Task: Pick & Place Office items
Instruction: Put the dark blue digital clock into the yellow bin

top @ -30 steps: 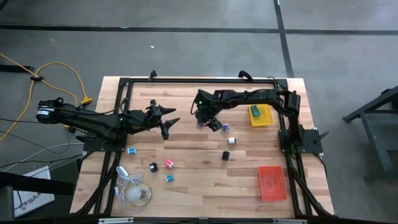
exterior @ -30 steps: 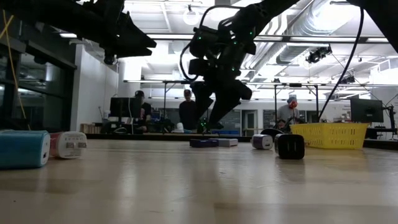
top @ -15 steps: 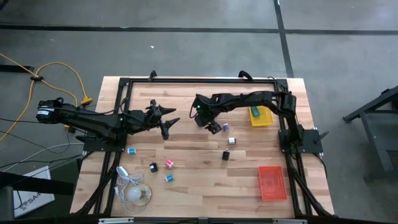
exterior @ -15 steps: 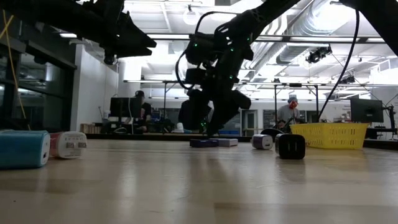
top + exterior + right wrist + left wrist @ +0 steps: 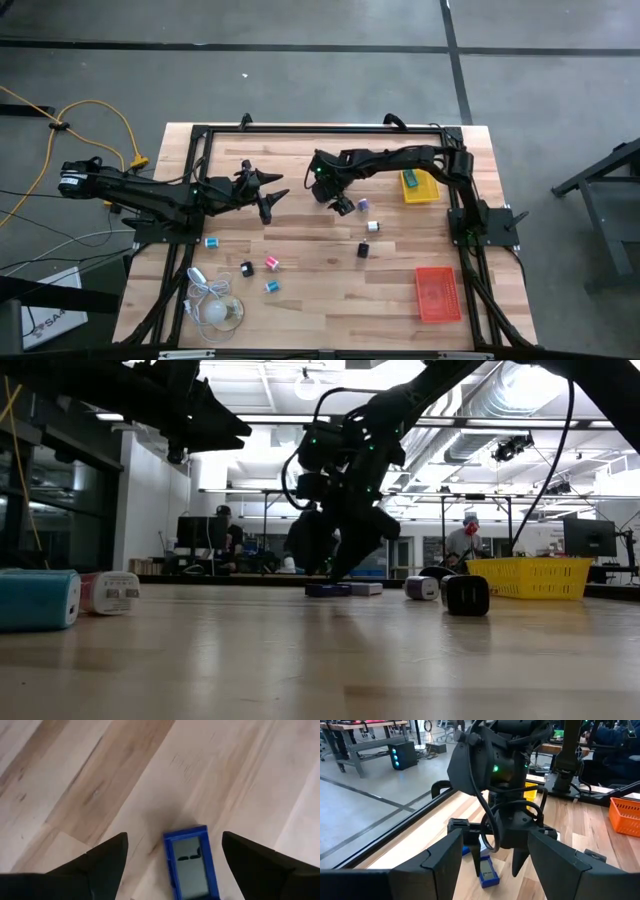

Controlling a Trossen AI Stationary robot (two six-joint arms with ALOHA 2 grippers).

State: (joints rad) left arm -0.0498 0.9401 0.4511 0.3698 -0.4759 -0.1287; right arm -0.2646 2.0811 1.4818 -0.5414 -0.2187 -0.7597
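1. Two arms are over the table (image 5: pixel 300 250); small office items lie scattered on its wood.
2. Nearest in the low view: a teal block (image 5: pixel 38 599) and a white-and-pink piece (image 5: pixel 108 591), lying side by side on the table.
3. Farther on, a black piece (image 5: pixel 466 595) stands alone, with a purple-and-white piece (image 5: pixel 421 588) just behind it.
4. Right pincer (image 5: pixel 172 857): fingers spread wide, holding nothing, poised just above the blue calculator-like item (image 5: pixel 191 868).
5. That blue item lies flat, display up; its long axis runs between the two fingers, crosswise to the line from one to the other.
6. Left pincer (image 5: pixel 272 196): partly open and empty, hovering above the table, pointed toward the right arm.
7. Farthest, a yellow tray (image 5: pixel 420 186) sits by the right arm's base, with an orange tray (image 5: pixel 437 293) well apart from it.
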